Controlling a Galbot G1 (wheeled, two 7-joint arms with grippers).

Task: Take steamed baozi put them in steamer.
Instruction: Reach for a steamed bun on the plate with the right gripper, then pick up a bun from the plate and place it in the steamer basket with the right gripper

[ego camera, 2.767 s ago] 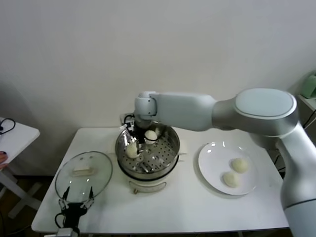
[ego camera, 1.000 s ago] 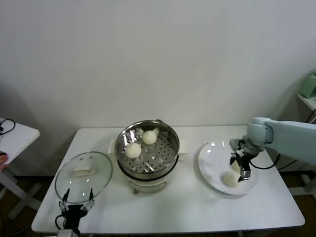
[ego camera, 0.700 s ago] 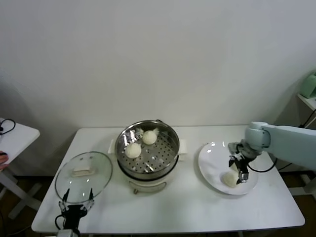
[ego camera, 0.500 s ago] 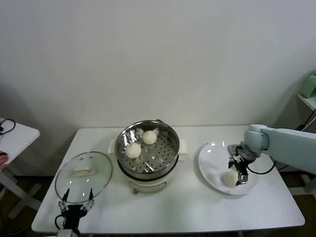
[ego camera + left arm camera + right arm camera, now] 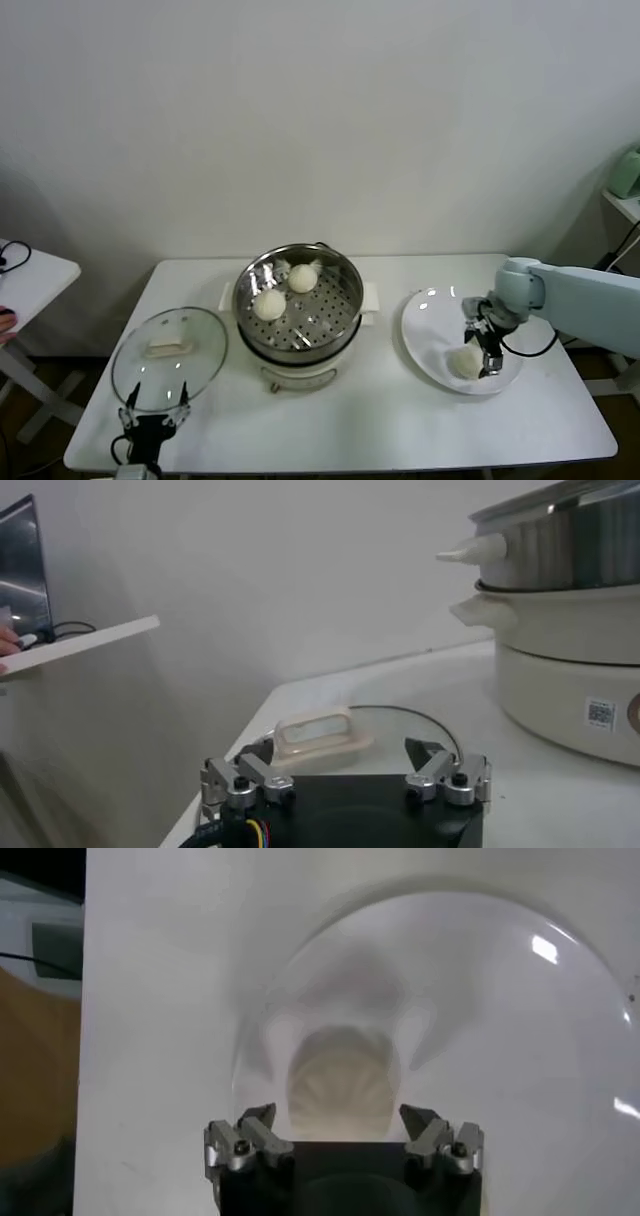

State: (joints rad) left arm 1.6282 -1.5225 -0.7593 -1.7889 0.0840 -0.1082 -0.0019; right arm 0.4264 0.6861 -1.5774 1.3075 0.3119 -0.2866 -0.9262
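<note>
Near the tabletop's right edge, the right tool (image 5: 478, 350) straddles a soft, pleated bun (image 5: 343, 1084) on the glossy white plate (image 5: 425, 345), fingers spread wide, not yet clamped. Squeezing hard could dent the dough; closing off-centre could skid it across the slick plate. Two smooth buns (image 5: 268, 304) already sit in the shiny perforated steamer (image 5: 300, 262) mid-tabletop. The left tool (image 5: 345, 778), fingers apart, idles by the front-left corner.

Even soft light, plate (image 5: 560, 998) glare, blur
</note>
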